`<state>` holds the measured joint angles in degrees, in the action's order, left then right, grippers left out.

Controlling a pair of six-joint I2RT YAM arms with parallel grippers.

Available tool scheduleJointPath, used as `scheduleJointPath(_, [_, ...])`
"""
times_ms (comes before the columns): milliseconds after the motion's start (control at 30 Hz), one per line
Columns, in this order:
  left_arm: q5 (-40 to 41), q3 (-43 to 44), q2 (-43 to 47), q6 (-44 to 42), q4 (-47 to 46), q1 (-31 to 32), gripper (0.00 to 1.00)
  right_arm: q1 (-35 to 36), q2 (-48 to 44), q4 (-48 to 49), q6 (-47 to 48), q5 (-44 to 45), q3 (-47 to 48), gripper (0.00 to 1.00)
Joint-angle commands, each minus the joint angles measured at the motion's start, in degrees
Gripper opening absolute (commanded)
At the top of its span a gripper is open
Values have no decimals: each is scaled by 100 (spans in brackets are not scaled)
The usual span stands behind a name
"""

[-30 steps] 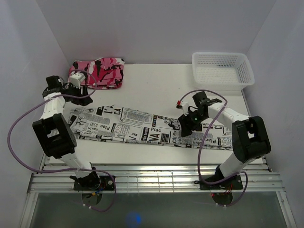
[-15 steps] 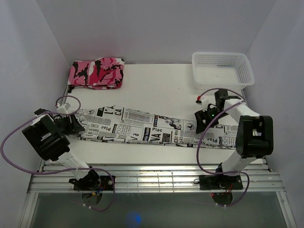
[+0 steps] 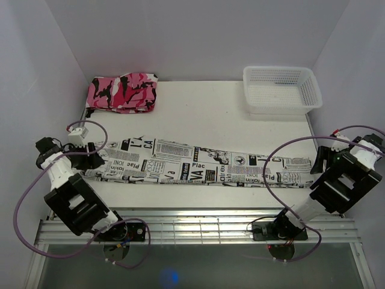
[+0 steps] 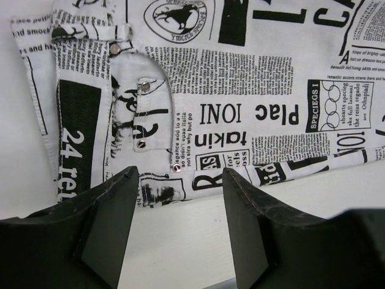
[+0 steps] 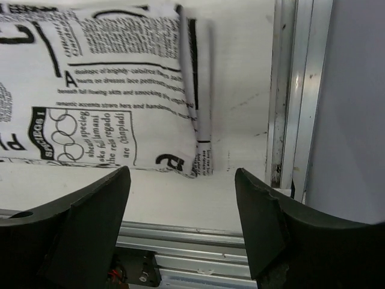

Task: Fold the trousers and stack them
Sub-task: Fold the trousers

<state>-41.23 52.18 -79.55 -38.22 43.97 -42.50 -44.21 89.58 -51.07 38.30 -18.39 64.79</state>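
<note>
We see the trousers [image 3: 198,165] stretched flat in a long band across the table [image 3: 210,114], from 9 o'clock to 3 o'clock, with the waistband and riveted pocket at the 9 o'clock end. Our left gripper [image 4: 179,180] sits at that end, jaws spread, gripping nothing. Our right gripper [image 5: 180,174] is at the 3 o'clock hem, likewise spread and empty. A pink camouflage garment [image 3: 123,91] lies at 11 o'clock, and a white basket [image 3: 283,106] at 1 o'clock.

Matt cloth trousers [image 3: 198,167], plastic mesh basket [image 3: 280,106]
</note>
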Motion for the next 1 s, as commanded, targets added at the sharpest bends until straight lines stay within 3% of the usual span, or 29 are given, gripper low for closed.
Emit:
scheduleJointPath(0, [-368,-94,518,-370,191,5,69,-456,444,-36,292,55,-98,75])
scheduleJointPath(233, [-377,-103,686,-406,262,14,69,-545,991,658,213,-94,-617,70])
scheduleJointPath(400, [-473,-68,686,-362,279,14,69,-519,1421,642,160,-428,-757,61])
scheduleJointPath(500, [-500,-24,634,-292,262,14,69,-475,1483,494,203,-621,-828,50])
scheduleJointPath(533, [-508,-15,616,-283,244,14,69,-458,1483,414,212,-700,-785,36])
scheduleJointPath(600, [-509,2,555,-221,200,14,70,-475,1396,90,274,-964,-653,25])
scheduleJointPath(633, [-509,2,537,-204,200,14,70,-475,1361,-42,300,-1051,-435,13])
scheduleJointPath(667, [-526,2,511,-204,200,14,70,-466,1256,-183,335,-1200,-293,8])
scheduleJointPath(967, [-719,-24,519,-309,200,14,70,-195,501,-2099,704,-2421,1272,8])
